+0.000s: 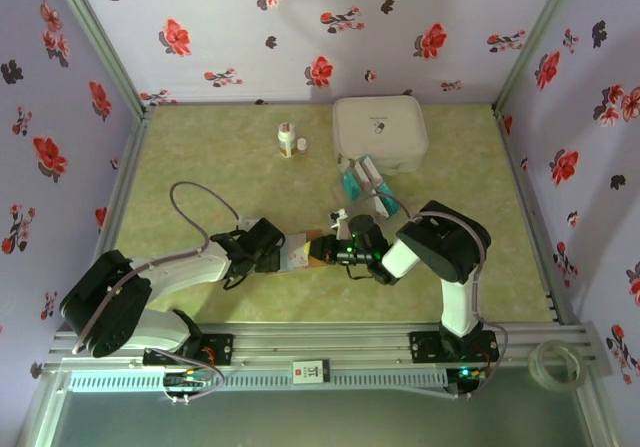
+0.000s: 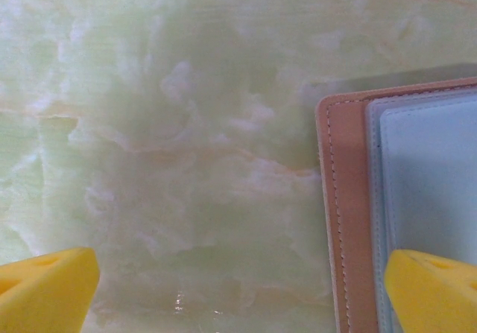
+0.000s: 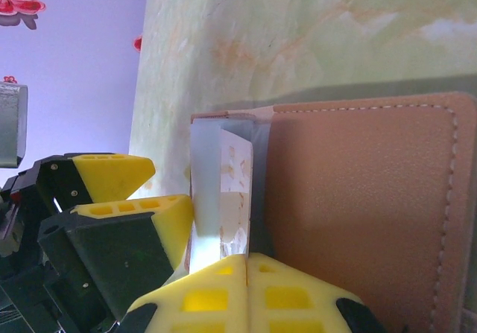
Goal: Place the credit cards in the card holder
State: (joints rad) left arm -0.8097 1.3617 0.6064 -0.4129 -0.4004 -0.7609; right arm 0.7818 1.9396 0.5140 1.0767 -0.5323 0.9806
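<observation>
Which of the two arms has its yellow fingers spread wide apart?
The left end effector: its fingers stand wide apart over the card holder's edge; the right end effector's are pressed together.

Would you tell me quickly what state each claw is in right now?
Left claw: open, astride the card holder edge, gripping nothing.
Right claw: shut, tips at a card in the holder; grip cannot be told.
</observation>
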